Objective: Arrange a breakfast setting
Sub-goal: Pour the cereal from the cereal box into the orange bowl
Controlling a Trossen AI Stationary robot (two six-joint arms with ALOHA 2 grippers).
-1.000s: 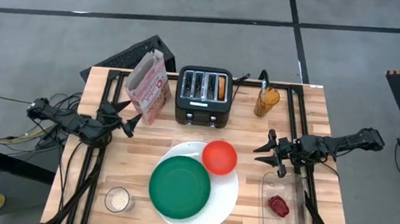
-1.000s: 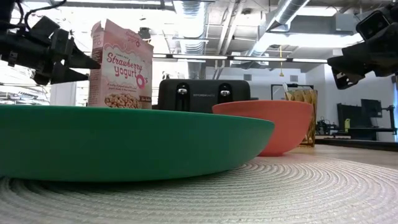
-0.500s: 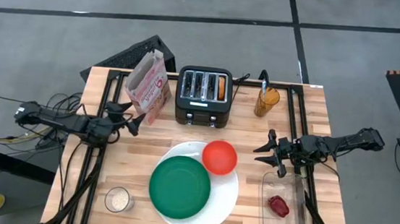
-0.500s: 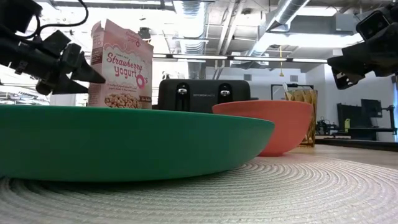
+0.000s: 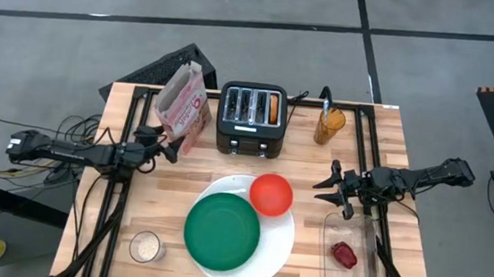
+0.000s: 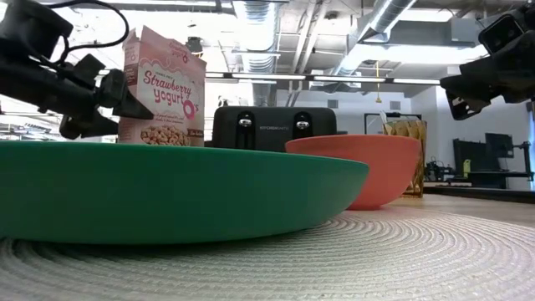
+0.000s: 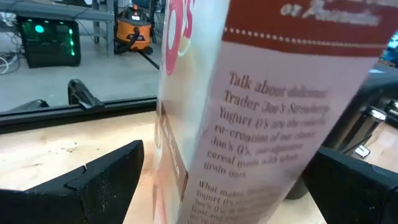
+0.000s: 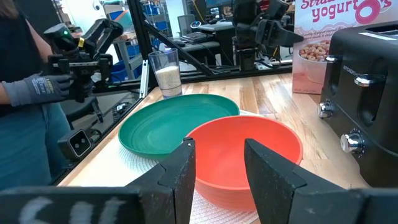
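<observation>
High view: cereal box (image 5: 183, 106) blocks left hand (image 5: 165, 147) from toaster (image 5: 251, 118)

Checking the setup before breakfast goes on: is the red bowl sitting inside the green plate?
No. In the high view the red bowl sits on the white placemat, beside the green plate.

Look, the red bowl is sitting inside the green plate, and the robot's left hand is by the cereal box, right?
Not quite. The red bowl sits beside the green plate, not inside it; both rest on the white placemat, as the high view shows. The left hand is indeed by the cereal box, fingers open.
</observation>
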